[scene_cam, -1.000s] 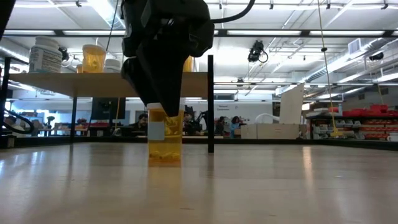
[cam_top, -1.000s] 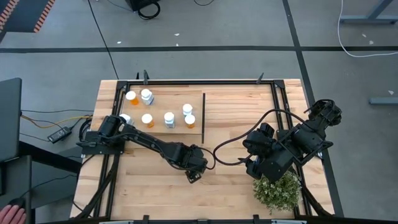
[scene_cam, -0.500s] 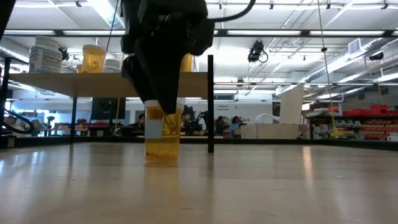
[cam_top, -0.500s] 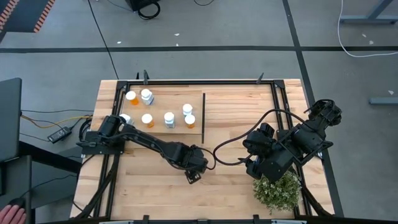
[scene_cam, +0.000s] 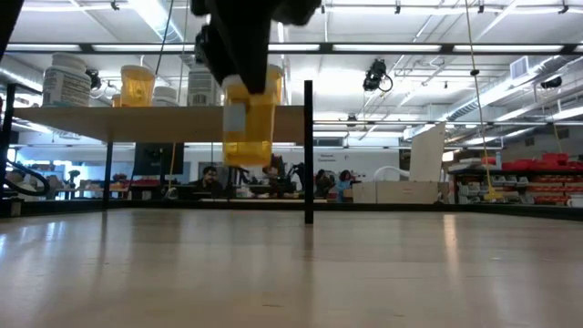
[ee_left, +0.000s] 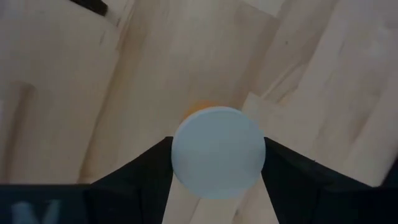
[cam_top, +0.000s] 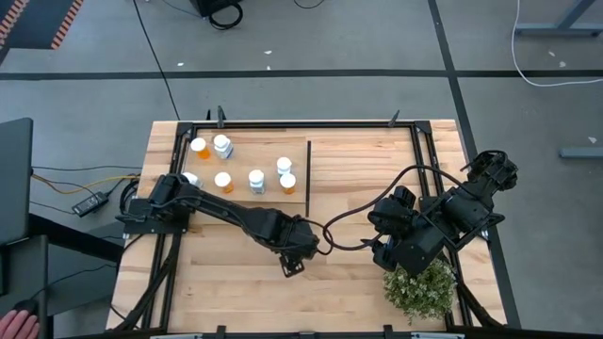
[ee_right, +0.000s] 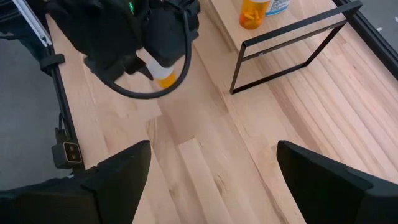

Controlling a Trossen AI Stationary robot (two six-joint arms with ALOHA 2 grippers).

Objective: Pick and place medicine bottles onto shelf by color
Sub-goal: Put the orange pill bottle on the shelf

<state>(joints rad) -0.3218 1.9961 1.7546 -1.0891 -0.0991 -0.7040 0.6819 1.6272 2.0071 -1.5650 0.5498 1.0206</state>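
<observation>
**Orange bottle held clear of the table, shelf next**

Left gripper [cam_top: 291, 266] is closed on the orange bottle [scene_cam: 247, 123] just under its white cap [ee_left: 218, 152], the bottle hanging upright, clear of the table [cam_top: 358, 292]. Carry it level and high enough to pass the shelf [cam_top: 245, 168] edge, then set it among the orange bottles there; which gap is free is hard to judge. Mind the black divider [cam_top: 309, 172]. Right gripper [ee_right: 208, 180] waits wide open and empty near the plant [cam_top: 419, 289].

Shelf [cam_top: 247, 196] front edge partly taken by bottles [cam_top: 256, 181]; gaps left between them. Black divider [cam_top: 308, 173] blocks shelf's right edge. Table [cam_top: 226, 282] front half bare. Potted plant [cam_top: 419, 289] occupies front right corner, right arm [cam_top: 443, 221] parked beside.
</observation>
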